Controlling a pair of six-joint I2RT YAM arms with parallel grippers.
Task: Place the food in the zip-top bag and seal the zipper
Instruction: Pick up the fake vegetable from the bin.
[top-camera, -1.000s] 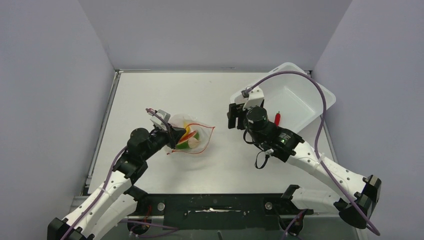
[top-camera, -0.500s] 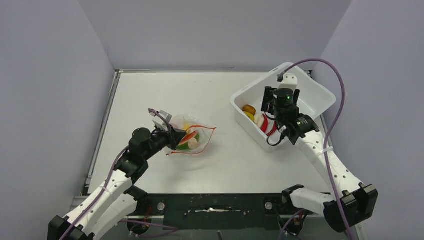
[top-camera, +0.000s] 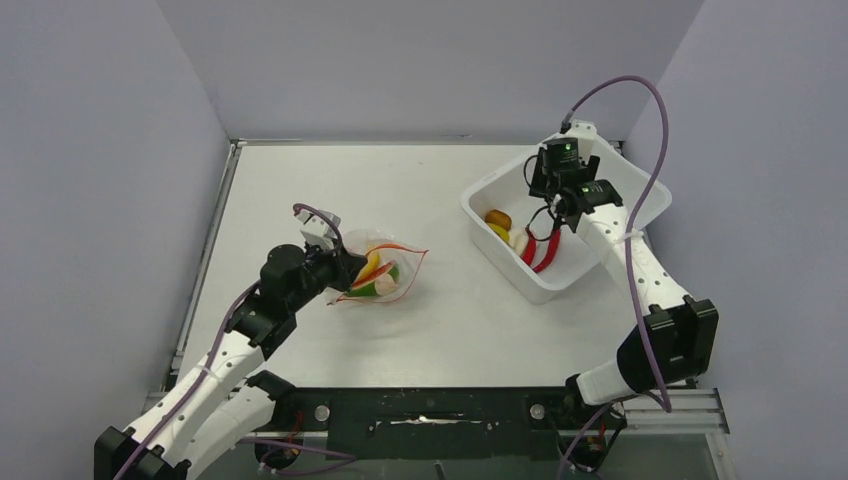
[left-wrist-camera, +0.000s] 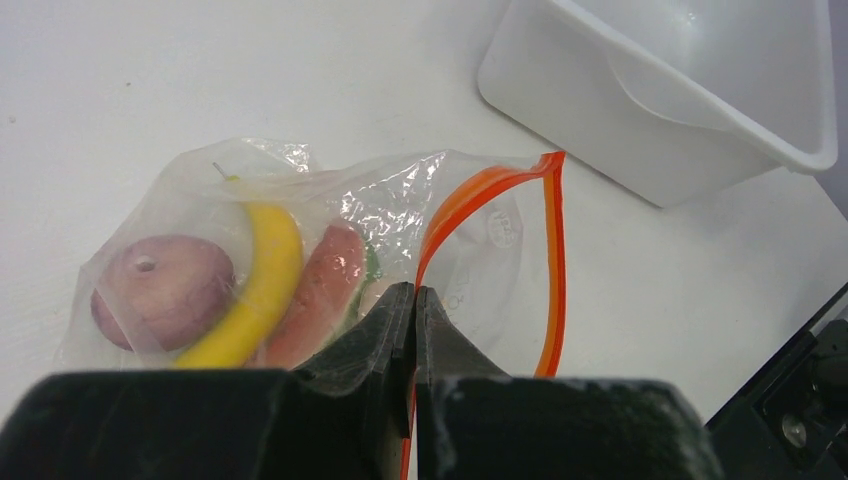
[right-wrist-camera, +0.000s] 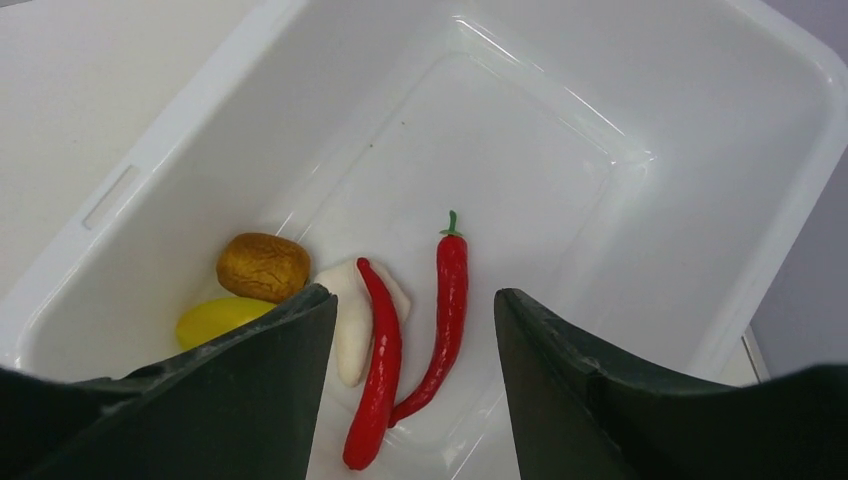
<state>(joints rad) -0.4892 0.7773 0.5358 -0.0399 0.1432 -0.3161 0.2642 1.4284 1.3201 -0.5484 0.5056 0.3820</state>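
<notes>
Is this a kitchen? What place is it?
Probably a robot test booth: plain grey walls around a white table, two robot arms, and toy food in a plastic bin.

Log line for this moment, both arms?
left gripper: shut on zip-top bag mouth | right gripper: open over red chilies in white bin | zipper: unsealed

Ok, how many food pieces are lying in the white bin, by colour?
Red chilies: 2
Brown piece: 1
Yellow piece: 1
White piece: 1
Total: 5
</notes>
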